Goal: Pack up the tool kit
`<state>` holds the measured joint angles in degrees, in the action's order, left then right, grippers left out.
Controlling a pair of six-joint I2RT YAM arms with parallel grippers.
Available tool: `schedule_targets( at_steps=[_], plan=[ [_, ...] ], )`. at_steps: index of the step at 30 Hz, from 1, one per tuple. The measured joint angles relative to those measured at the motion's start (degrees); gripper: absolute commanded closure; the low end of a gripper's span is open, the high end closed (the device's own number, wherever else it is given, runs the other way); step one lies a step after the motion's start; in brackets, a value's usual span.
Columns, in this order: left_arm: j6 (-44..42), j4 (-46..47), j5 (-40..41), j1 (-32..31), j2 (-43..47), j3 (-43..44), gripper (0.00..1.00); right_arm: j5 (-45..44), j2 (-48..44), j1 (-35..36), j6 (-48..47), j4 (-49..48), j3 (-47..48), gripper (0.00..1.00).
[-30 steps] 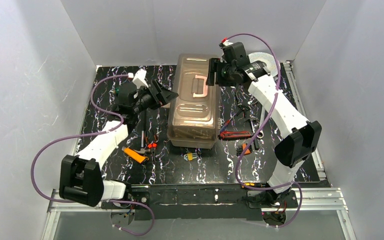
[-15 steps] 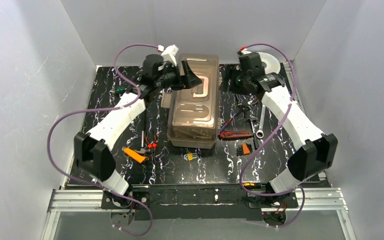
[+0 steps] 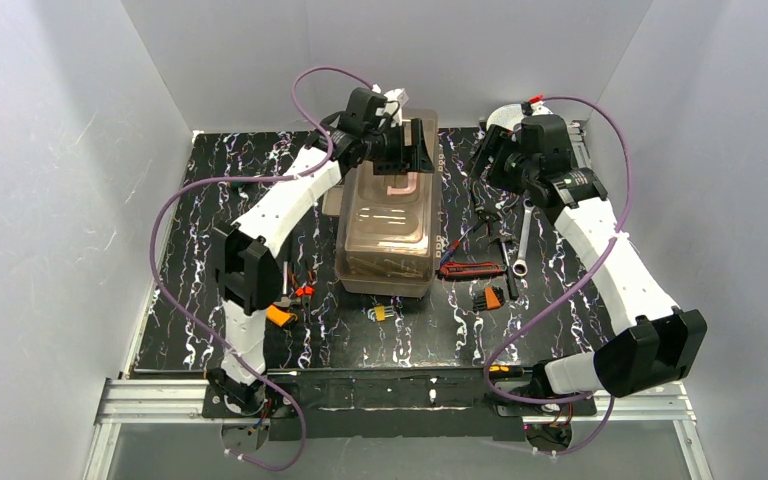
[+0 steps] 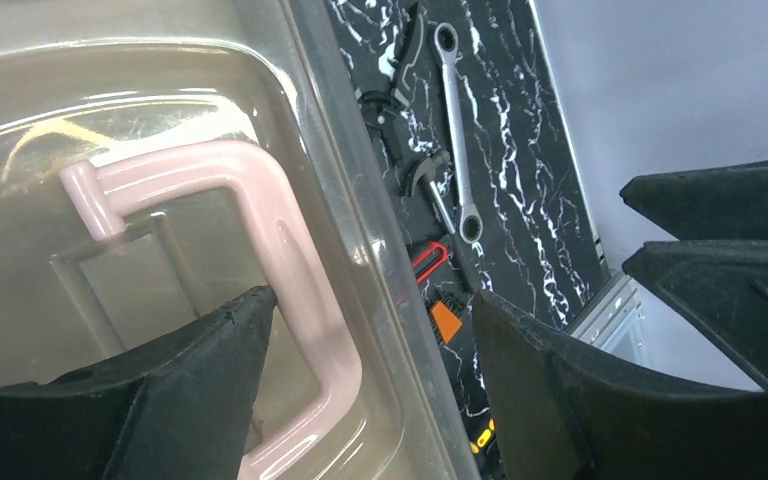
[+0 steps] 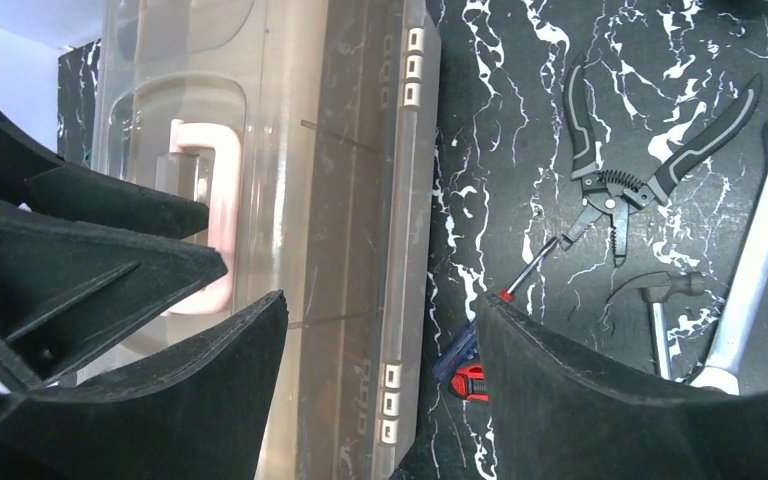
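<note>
The taupe toolbox (image 3: pixel 385 225) lies in the middle of the mat with its smoky lid (image 5: pixel 290 150) shut. My left gripper (image 3: pixel 417 152) is open above the box's far end. In the left wrist view (image 4: pixel 372 300) its jaws straddle the right limb of the cream handle (image 4: pixel 295 270) and the lid's right edge. My right gripper (image 3: pixel 481 160) is open and empty, just right of the box's far end. In the right wrist view (image 5: pixel 382 305) it hangs over the lid's hinged edge. Loose tools lie on both sides of the box.
Right of the box lie a silver wrench (image 3: pixel 522 238), black pliers (image 5: pixel 610 165), a screwdriver (image 5: pixel 505 300), a red-black tool (image 3: pixel 470 268) and an orange-black one (image 3: pixel 490 297). Left and front: an orange knife (image 3: pixel 272 311), red pliers (image 3: pixel 302 290), yellow hex keys (image 3: pixel 380 313). A white spool (image 3: pixel 508 113) sits at the back right.
My left arm has swung from the box's left side to above its far end and handle. My right gripper has drawn back from the lid to the right.
</note>
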<state>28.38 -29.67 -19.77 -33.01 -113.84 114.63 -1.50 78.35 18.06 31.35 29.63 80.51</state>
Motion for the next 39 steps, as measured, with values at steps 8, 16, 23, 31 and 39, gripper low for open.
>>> schedule_targets(
  at_steps=[8, 16, 23, 31, 39],
  plan=[
    [-2.4, -12.2, 6.7, -2.1, -5.9, 12.7, 0.24, 2.9, 0.0, -1.2, 1.3, -1.1, -0.8, 0.23],
    [0.6, -9.3, 0.1, -0.8, -5.4, 10.2, 0.27, 4.8, 0.0, -2.0, 1.9, -1.6, -0.8, 0.23],
    [14.4, 14.4, -18.1, 5.0, 0.0, -7.9, 0.34, 7.1, -0.2, -3.1, 2.6, -1.8, -1.5, 0.24],
    [34.2, 44.7, -29.7, 9.3, 2.3, -23.5, 0.35, 20.7, 0.9, -3.6, 3.6, -5.9, -1.6, 0.27],
    [40.3, 52.3, -31.5, 10.0, 2.3, -26.3, 0.36, 33.0, 11.9, -2.0, 10.8, -10.0, 1.9, 0.42]
  ],
)
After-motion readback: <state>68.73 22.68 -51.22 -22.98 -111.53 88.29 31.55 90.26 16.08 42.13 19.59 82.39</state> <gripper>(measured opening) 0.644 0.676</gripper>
